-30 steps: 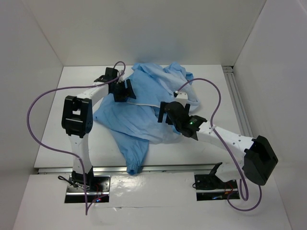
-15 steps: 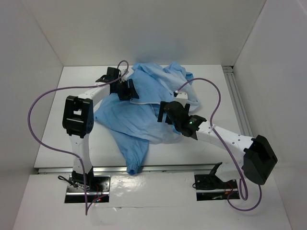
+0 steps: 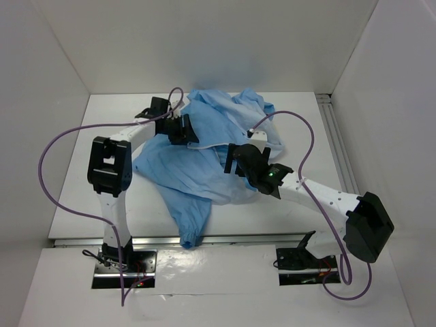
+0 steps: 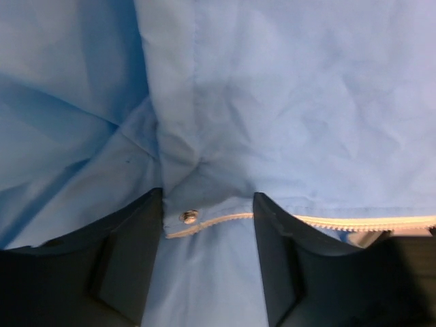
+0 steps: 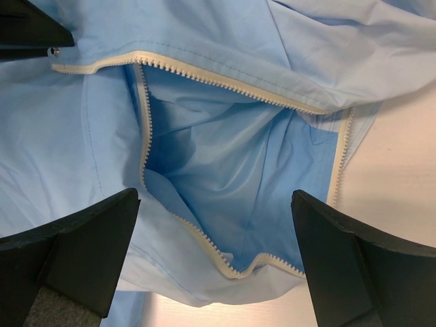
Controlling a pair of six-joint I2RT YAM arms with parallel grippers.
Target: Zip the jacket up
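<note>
The light blue jacket (image 3: pixel 204 129) lies crumpled in the middle of the white table, its front open. My left gripper (image 3: pixel 181 129) is at the jacket's left edge. In the left wrist view it (image 4: pixel 208 204) is open, its fingers straddling the end of the white zipper edging (image 4: pixel 327 221) beside a metal snap (image 4: pixel 189 216). My right gripper (image 3: pixel 233 160) is over the jacket's middle. In the right wrist view it (image 5: pixel 214 201) is wide open above the gaping front, where two zipper edges (image 5: pixel 204 75) run apart over the darker lining (image 5: pixel 225 163). It holds nothing.
White walls enclose the table (image 3: pixel 109 129) on three sides. A metal rail (image 3: pixel 337 150) runs along the right side. A sleeve (image 3: pixel 191 228) reaches the table's near edge. Purple cables (image 3: pixel 51 177) loop off both arms.
My left gripper has shifted slightly right along the jacket's edge. The right gripper has hardly moved.
</note>
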